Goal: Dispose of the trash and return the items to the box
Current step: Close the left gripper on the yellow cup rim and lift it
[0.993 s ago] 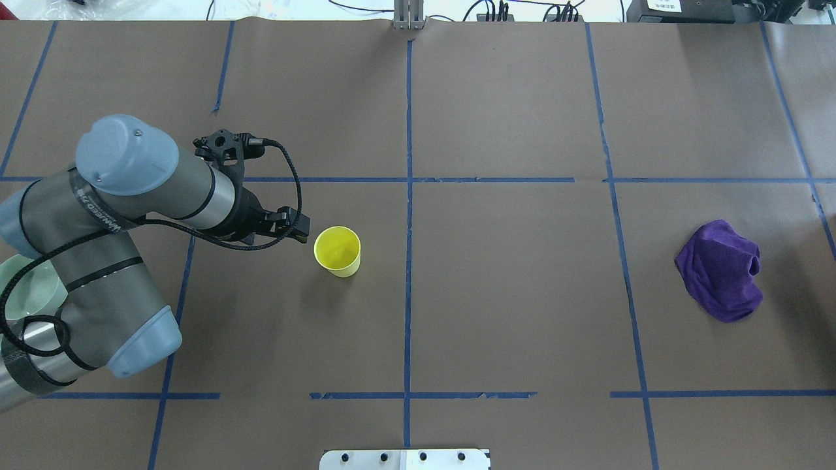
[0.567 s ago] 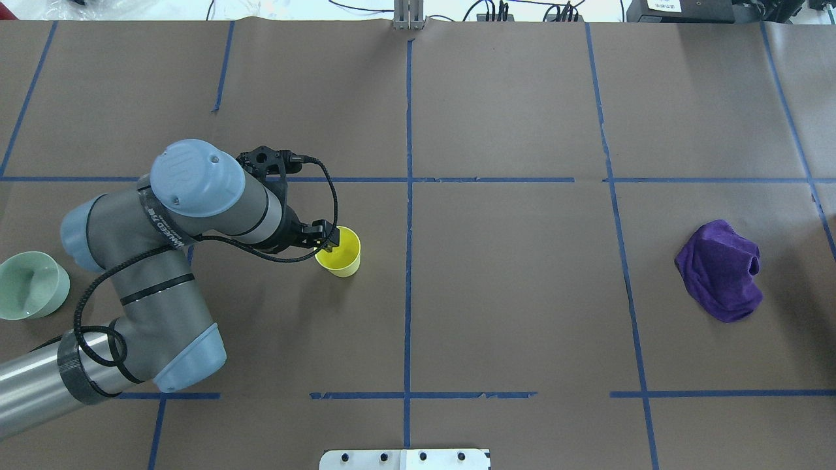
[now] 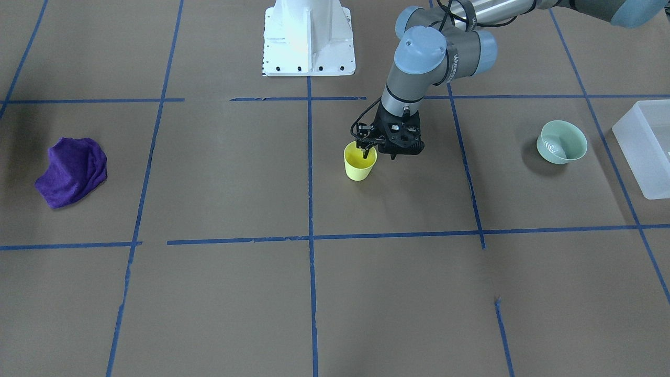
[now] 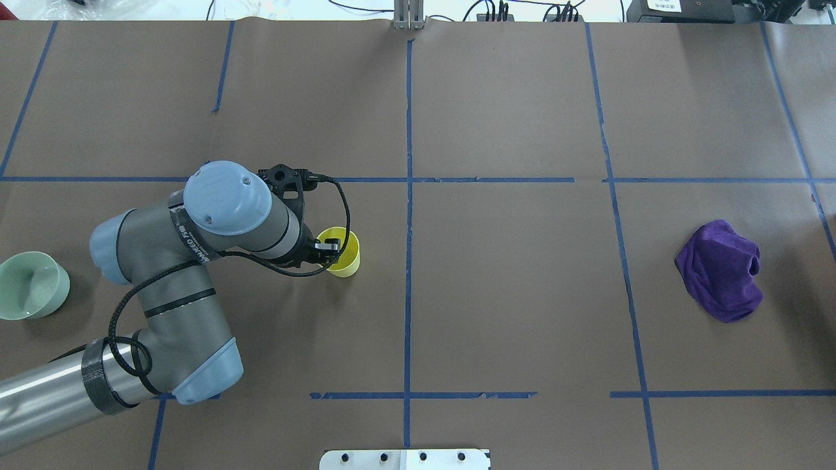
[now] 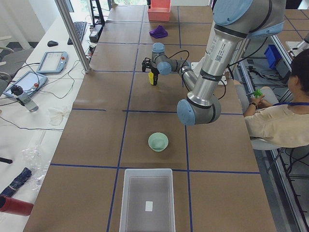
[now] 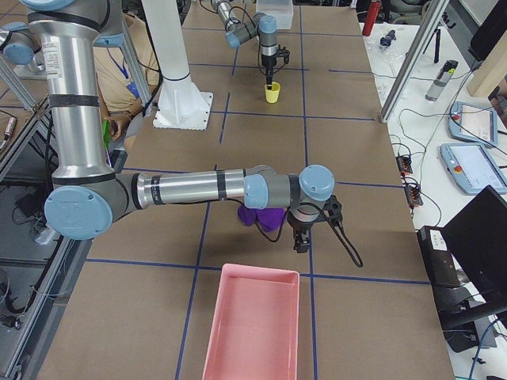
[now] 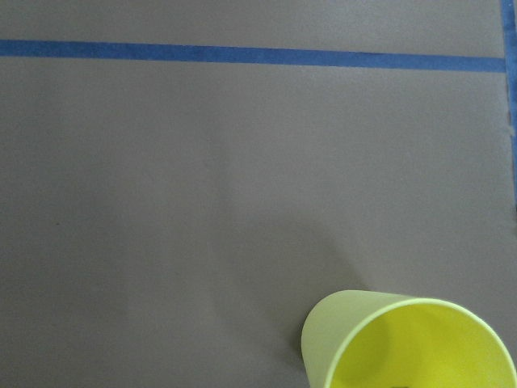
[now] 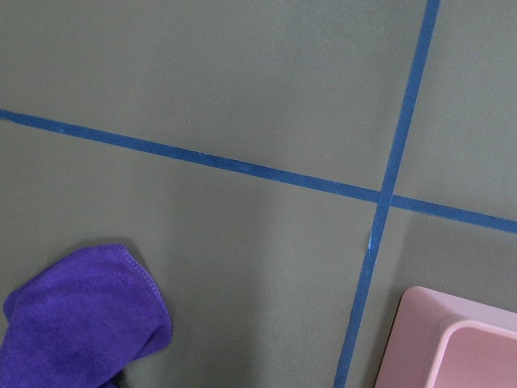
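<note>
A small yellow cup stands upright on the brown paper surface. It is near the middle and well apart from the frosted box at the robot's left end. The left tool hangs at the cup's near rim, one finger seemingly inside. It is not yet pinching the wall. The cup looks like light, thin, smooth plastic that may tip or slip, so the rim wall seems the sensible hold. The right tool, beside a purple cloth, cannot be judged spread or pressed together. The cup shows no print. Lettering on the left arm's black band and on the box's white label is too small to read.
</note>
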Tool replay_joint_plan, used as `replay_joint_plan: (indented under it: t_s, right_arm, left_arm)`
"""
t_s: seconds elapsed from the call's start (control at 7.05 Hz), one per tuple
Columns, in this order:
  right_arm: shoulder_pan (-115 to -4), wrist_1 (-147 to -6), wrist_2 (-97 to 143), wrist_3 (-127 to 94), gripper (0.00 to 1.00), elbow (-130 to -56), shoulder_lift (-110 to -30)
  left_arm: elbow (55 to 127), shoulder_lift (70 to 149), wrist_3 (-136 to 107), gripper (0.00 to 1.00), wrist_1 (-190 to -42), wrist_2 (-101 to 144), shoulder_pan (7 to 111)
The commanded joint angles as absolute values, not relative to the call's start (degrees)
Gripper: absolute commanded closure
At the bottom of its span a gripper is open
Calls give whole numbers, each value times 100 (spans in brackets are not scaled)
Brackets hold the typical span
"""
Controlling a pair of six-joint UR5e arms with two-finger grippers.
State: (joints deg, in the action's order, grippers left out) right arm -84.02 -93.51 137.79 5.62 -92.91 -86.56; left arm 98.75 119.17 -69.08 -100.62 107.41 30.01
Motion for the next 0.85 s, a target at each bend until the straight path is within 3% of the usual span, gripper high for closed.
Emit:
replay_joint_plan:
  t_s: [0.0,0.28,0.71]
  right_arm:
    - [-8402,-9343,13773,562,0,-9281,-8649]
    - [-8402,-9343,13772,562,0,-9255,-8640]
    - [-8402,-9343,13807,562,0,-9255,-8613]
  left_arm:
    - [9809,11944,-6917,100,-10081,10696,2918]
    - [10236,11910,-6917,100,-10029,10731,2988]
    - [11563,11341,-5994,100,-9300,11293,4950]
